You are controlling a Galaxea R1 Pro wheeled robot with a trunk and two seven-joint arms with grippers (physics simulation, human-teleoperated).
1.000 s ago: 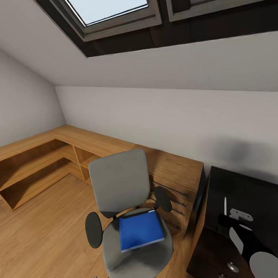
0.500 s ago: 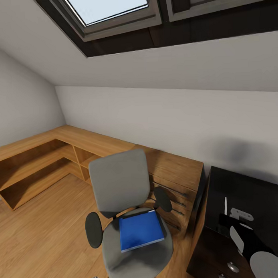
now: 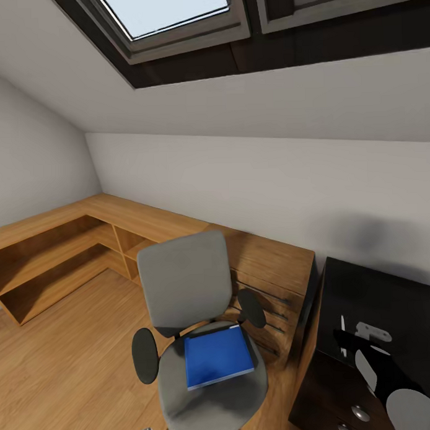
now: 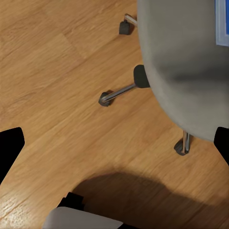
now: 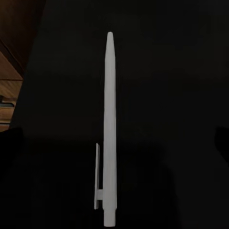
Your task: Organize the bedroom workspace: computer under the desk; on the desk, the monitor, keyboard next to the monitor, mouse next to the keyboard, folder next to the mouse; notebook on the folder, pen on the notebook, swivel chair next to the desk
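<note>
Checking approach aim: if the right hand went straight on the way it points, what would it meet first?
Most likely the pen, lying centred ahead of the right hand on the black desk. Nothing shows in between, though depth is unclear.

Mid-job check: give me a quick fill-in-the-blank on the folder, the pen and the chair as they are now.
1. The blue folder lies on the seat of the swivel ____.
2. The white pen lies on the black ____.
3. The swivel chair stands on a ____ floor.

Missing words: chair; desk; wooden
</note>
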